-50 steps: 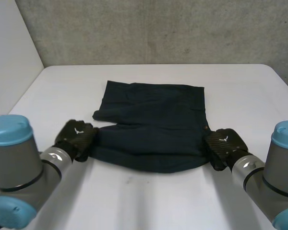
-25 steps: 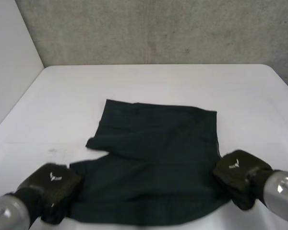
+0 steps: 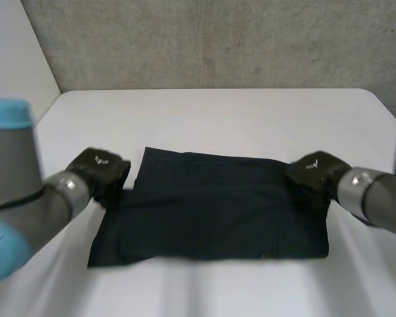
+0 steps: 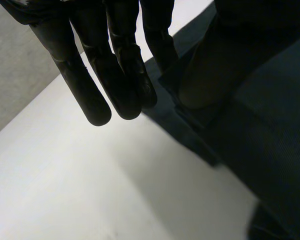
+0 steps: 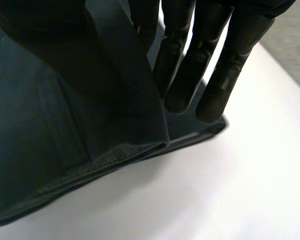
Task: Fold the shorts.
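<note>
- The shorts (image 3: 211, 211) were partly lifted, a dark rectangle, with bare white table (image 3: 211, 112) on every side of them.
- Change: a second ago both hands were at the shorts' near corners. They then lifted that edge away from the robot, and it was now being carried over toward the shorts' far edge. The uneven leg outline was gone.
- Left hand (image 3: 100, 170) held the shorts' near-left corner above the table. In its wrist view the fingers (image 4: 115, 70) ran straight, the thumb opposed them, and the cloth's corner layers appeared to be nipped between.
- Right hand (image 3: 311, 173) held the shorts' near-right corner above the table. In its wrist view a sheet of cloth rose between the thumb and the straight fingers (image 5: 190, 65), so it was pinched and not yet let go.
- The doubled layers showed stacked at that corner, with edges roughly matched.
- Judgement: the first half-fold was still under way. What remained was to lay the edge down, release both corners and press the cloth flat, and perhaps fold once more across the shorts' width.
- Risk: pulling the hands away before the pinch opened could drag the top layer off the far edge.
</note>
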Controlling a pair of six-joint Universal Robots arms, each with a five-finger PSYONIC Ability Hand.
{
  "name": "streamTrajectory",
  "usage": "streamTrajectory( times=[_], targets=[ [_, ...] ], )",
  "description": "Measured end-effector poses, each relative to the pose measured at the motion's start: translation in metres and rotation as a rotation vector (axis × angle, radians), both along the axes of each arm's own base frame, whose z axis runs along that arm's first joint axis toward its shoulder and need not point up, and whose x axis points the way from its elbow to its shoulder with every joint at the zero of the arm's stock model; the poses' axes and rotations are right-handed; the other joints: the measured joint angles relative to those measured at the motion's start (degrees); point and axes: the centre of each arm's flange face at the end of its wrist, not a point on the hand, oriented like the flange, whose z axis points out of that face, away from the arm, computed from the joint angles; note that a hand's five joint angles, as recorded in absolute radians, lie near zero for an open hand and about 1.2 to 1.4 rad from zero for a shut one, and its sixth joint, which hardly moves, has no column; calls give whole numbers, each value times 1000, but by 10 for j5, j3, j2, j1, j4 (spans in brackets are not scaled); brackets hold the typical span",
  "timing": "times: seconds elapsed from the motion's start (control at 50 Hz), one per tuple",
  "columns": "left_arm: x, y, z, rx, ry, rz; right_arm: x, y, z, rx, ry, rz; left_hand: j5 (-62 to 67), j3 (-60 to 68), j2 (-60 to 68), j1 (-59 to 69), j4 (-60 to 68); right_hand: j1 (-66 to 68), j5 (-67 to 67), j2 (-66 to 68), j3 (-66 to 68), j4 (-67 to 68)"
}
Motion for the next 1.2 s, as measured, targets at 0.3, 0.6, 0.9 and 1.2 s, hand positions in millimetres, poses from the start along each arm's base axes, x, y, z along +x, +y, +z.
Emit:
streamTrajectory(
  times=[0.3, 0.6, 0.9, 1.2],
  targets=[
    [-61, -116, -42, -209, -2, 131, 40, -96, -44, -284, -39, -106, 6, 0, 0, 41, 0, 0, 3, 0, 0, 0],
    [-89, -138, -64, -407, 6, 82, 52, -128, -79, -445, -9, -108, -129, -140, -144, -90, -147, -266, -263, -302, -287, -292],
    [-90, -84, -15, -419, 13, 44, 29, -77, 26, -491, -242, -241, -495, -495, -503, -411, -509, -436, -533, -546, -555, -548],
    [-42, -13, -44, -72, 171, -36, -18, 7, -46, -1, -335, -316, -493, -494, -502, -411, -508, -360, -451, -453, -453, -460]
  ],
)
